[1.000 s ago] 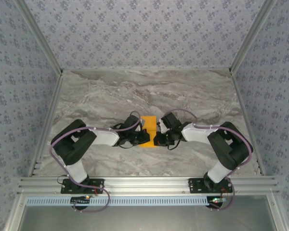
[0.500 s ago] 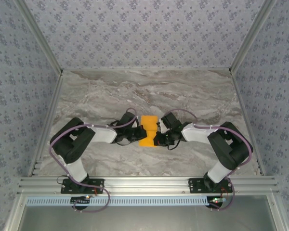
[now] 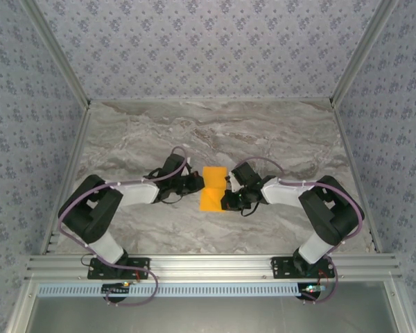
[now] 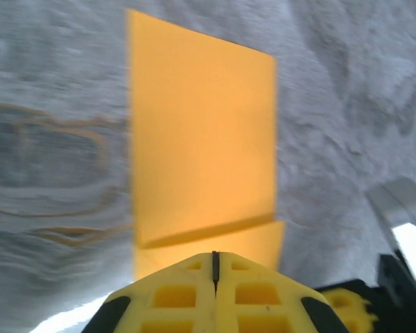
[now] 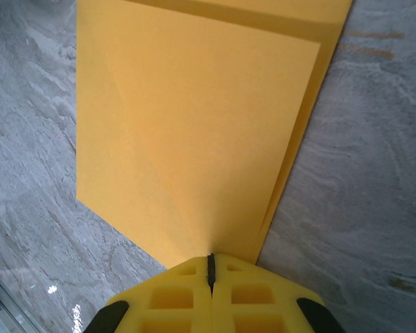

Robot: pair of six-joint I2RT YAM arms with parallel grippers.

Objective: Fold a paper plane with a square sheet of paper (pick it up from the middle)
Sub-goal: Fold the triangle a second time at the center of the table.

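Thin bright-orange paper sheet [image 3: 211, 189], folded double at the middle of the grey marbled bench [image 3: 284, 139], between left pincer [image 4: 214, 257] and right pincer [image 5: 209, 259], both pressed together: light, limp, probably best pinched at its loose edge.

Grey marble table [image 3: 263, 132] w/ floral-print walls [image 3: 208, 48], alum. rail [image 3: 208, 265] in front.

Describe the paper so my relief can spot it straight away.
On the grey marble table, look between the left gripper and the right gripper. The paper lies there, folded double. It is the one bright-orange thing on the grey stone.
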